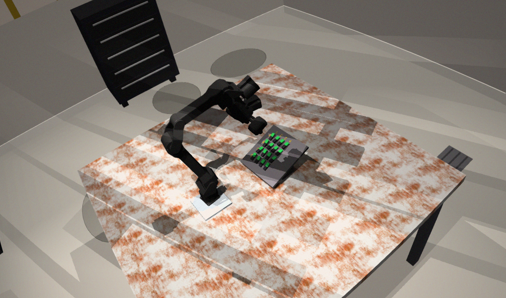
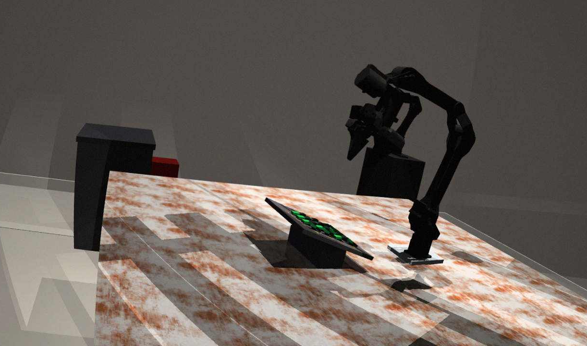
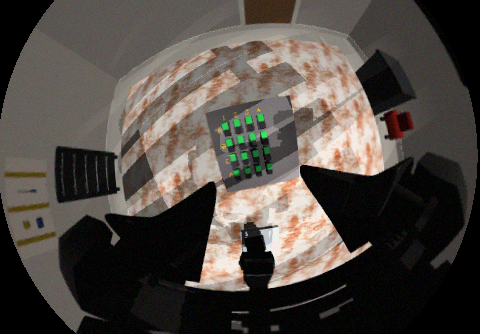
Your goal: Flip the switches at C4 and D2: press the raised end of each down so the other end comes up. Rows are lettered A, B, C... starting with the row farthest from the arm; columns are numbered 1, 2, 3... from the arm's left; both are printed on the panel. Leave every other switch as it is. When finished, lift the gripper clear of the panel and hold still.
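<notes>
The dark tilted panel carries four rows and columns of black rocker switches with green parts. Switch C4 is in the third row, at the far right of the wrist view's grid. Switch D2 is in the row nearest the arm's base, second from the left. The frames are too small to tell which end of each is raised. My gripper is open and empty. It hangs well above the panel, touching nothing.
The panel stands on a dark block on the marbled table. The arm's base sits on a white plate beside the panel. A drawer cabinet and a red object stand beyond the table.
</notes>
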Available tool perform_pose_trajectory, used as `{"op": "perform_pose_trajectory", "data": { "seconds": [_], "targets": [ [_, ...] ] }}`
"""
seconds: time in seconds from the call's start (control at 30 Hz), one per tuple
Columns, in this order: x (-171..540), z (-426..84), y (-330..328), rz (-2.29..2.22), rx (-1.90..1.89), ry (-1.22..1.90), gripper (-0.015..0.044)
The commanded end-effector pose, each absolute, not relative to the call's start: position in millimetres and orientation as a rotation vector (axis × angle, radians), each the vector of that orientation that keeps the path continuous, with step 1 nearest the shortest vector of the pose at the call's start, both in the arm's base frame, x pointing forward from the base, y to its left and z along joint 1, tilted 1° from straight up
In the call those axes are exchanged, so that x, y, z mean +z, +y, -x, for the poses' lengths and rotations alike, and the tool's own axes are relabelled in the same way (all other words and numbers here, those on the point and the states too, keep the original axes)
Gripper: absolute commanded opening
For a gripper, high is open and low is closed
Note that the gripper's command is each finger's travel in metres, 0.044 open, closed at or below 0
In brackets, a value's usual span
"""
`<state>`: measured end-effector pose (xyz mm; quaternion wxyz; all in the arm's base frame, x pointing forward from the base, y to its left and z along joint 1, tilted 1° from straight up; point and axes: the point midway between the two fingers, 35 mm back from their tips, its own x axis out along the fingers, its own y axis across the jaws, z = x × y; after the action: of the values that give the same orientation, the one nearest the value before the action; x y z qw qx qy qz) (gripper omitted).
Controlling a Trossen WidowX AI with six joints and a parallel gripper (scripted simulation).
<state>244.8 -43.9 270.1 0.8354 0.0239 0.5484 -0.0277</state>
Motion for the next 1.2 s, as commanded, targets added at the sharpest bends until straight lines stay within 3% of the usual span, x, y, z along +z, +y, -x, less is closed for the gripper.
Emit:
{"op": "perform_pose_trajectory", "data": {
  "seconds": [0.0, 0.3, 0.47, 1.17],
  "targets": [
    [268, -245, -45, -0.050, -0.059, 1.162, 0.0374],
    [169, -248, -86, -0.009, -0.054, 1.210, 0.0138],
    [161, -246, -89, -0.007, -0.053, 1.213, 0.0006],
    [116, -262, -90, -0.006, -0.053, 1.186, 0.0000]
  ]
}}
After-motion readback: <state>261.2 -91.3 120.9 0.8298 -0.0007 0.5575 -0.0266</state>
